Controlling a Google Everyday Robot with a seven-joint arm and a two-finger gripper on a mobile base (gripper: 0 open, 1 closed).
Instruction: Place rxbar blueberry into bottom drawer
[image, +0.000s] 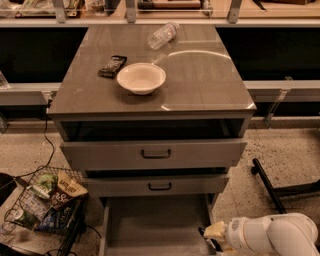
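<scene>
The bottom drawer (155, 227) is pulled open, a wide shallow grey tray with nothing showing inside. My gripper (212, 238) is low at the drawer's front right corner, at the end of the white arm (272, 235) that comes in from the bottom right. A small dark sliver shows at the gripper's tip; I cannot tell whether it is the rxbar blueberry. No navy bar shows anywhere else. A dark brownish wrapped bar (111, 65) lies on the cabinet top, left of the bowl.
A white bowl (141, 77) and a plastic bottle (163, 35) lying on its side sit on the cabinet top (200, 85). The two upper drawers (155, 154) stand slightly open. A wire basket of snacks (45, 202) is on the floor at left. A black chair leg (267, 185) is at right.
</scene>
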